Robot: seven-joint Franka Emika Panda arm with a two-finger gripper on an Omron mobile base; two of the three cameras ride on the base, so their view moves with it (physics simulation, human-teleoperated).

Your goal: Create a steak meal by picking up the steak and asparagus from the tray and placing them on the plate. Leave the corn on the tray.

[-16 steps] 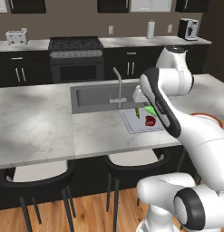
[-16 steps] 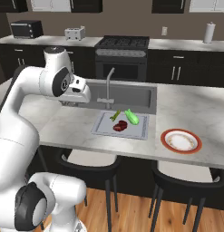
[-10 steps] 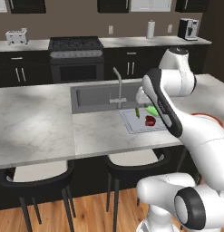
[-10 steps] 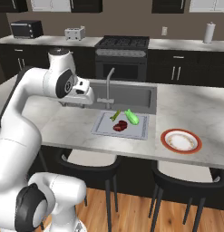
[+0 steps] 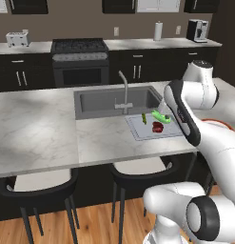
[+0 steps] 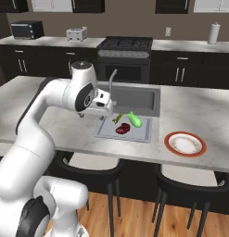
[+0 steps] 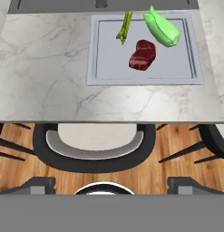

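Right base view: gripper (image 6: 108,102) swung nearer tray (image 6: 103,134) than moments before, jaw opening impossible to tell; steak (image 7: 142,54), asparagus (image 7: 124,26) untouched, plate (image 6: 171,137) bare, nothing transferred yet.

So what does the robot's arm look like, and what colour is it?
The arm is glossy white and made of fat, rounded tube sections, with dark grey rings and round caps at the joints. Its wrist ends in a small white boxy block carrying the tool. No cables can be made out. In the hand view, the tool's finger tips are small dark blocks.
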